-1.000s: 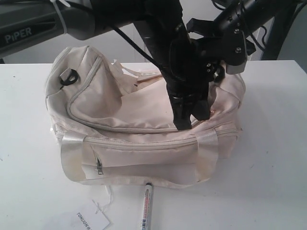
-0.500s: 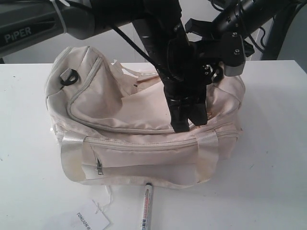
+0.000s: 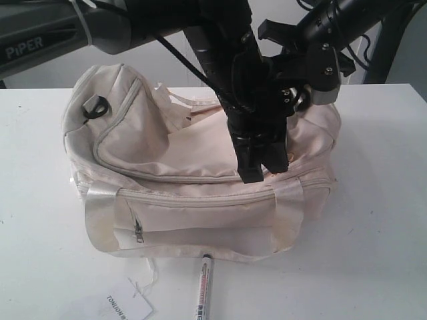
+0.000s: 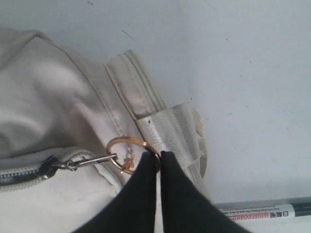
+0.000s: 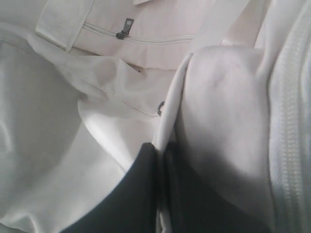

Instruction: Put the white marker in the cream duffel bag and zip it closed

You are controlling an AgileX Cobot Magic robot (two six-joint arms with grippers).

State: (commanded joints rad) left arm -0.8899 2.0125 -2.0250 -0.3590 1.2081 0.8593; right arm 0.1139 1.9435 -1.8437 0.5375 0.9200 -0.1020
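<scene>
This looks like a robotics lab. Two machine arms enter from the top of the frame: the left arm (image 3: 40,37), marked PIPER, at upper left and the right arm (image 3: 347,17) at upper right. A black cable (image 3: 175,55) trails above a plain white table (image 3: 387,200), with a pale wall (image 3: 40,77) behind.

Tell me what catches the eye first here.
The cream duffel bag fills the middle of the white table. Over its right half in the exterior view, the left gripper pinches the gold ring zip pull and the right gripper a fabric edge. The white marker lies in front of the bag.
</scene>
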